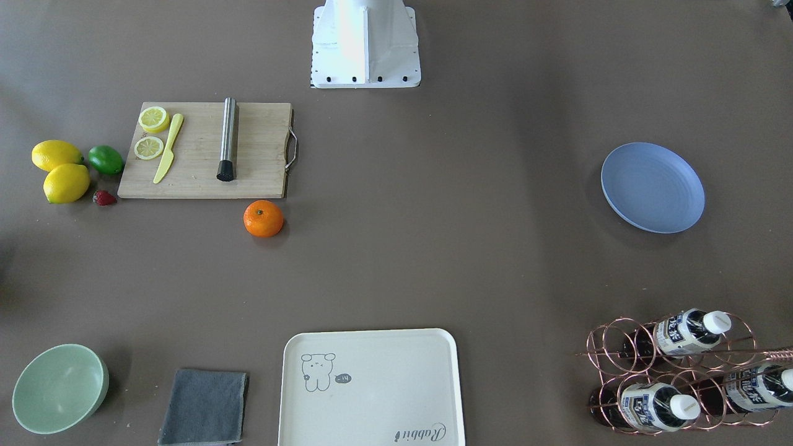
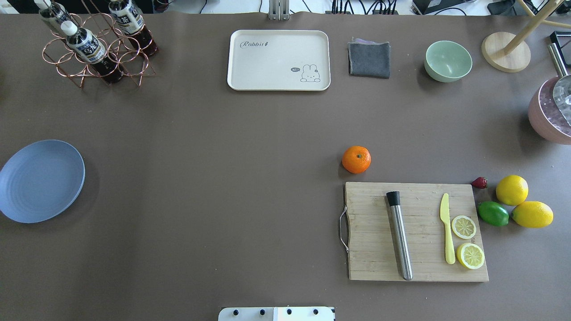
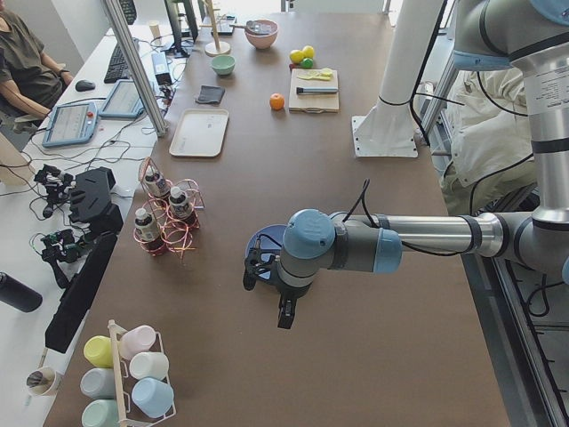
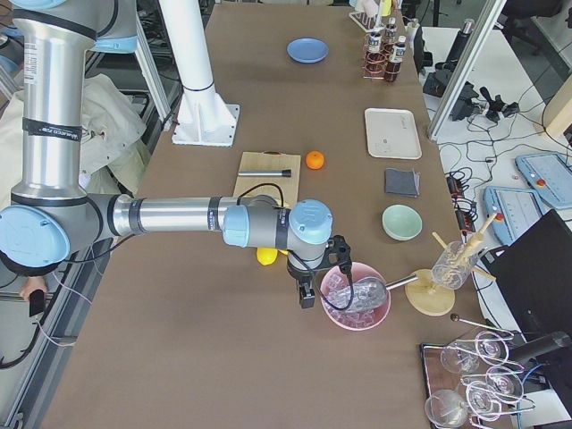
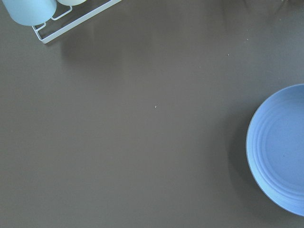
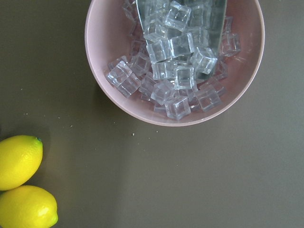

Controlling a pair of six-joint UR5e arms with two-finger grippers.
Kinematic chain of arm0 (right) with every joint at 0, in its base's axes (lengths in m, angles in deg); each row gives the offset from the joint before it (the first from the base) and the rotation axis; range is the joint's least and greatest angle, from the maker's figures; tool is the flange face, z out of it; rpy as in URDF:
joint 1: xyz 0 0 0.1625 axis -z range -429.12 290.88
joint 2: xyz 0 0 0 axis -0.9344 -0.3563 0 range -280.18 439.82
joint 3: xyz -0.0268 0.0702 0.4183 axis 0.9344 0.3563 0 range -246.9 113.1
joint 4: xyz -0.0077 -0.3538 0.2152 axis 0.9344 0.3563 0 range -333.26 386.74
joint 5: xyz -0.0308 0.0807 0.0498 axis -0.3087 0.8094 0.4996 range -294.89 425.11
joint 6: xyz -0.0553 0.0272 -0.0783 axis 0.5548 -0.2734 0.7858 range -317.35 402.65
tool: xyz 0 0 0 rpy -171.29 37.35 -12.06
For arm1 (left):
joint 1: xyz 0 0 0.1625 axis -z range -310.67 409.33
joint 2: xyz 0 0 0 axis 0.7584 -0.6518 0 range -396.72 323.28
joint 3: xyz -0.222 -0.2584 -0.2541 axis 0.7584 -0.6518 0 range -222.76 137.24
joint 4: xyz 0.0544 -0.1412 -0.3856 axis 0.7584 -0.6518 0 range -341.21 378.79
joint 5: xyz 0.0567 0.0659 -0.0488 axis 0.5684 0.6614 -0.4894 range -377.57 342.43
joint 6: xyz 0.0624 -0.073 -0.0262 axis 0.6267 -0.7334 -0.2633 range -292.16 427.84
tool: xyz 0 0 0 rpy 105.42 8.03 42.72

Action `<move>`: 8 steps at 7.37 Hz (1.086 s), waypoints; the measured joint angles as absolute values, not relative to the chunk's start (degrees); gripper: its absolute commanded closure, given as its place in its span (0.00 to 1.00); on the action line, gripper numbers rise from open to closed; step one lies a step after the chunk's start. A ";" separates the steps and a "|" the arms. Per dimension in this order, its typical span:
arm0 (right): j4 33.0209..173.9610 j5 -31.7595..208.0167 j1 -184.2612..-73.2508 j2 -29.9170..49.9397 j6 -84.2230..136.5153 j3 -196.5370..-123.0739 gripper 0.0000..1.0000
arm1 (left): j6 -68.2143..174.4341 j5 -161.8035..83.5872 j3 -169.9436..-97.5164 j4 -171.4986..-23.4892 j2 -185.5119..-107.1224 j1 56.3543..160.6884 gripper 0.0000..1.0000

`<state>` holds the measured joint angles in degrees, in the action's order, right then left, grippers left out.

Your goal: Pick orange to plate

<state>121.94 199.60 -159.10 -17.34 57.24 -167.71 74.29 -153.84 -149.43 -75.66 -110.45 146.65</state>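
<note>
The orange (image 2: 356, 159) lies on the brown table just beyond the far left corner of the cutting board (image 2: 415, 232); it also shows as the orange (image 1: 263, 218). The blue plate (image 2: 40, 180) rests bare at the table's left end, and the left wrist view catches the plate (image 5: 280, 152) at its right edge. My left gripper (image 3: 284, 313) hangs above the table beside the plate; I cannot tell whether it is open or shut. My right gripper (image 4: 307, 293) hovers far from the orange, near the pink ice bowl (image 6: 175, 57); I cannot tell its state either.
Two lemons (image 2: 522, 203), a lime (image 2: 493, 213) and a strawberry lie right of the board, which carries a steel muddler, a yellow knife and lemon slices. A cream tray (image 2: 279, 60), grey cloth, green bowl (image 2: 448, 61) and a bottle rack (image 2: 96, 44) line the far edge.
</note>
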 measured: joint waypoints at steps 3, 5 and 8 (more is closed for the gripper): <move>121.93 199.81 -159.04 -17.43 57.42 -167.86 0.00 | 73.85 -154.44 -148.96 -75.67 -110.62 144.07 0.02; 121.93 199.77 -159.04 -17.45 57.53 -168.01 0.00 | 73.26 -154.39 -148.41 -75.77 -111.76 140.99 0.03; 121.93 199.71 -159.04 -17.39 57.32 -168.13 0.00 | 60.10 -154.26 -144.06 -86.11 -113.33 135.24 0.03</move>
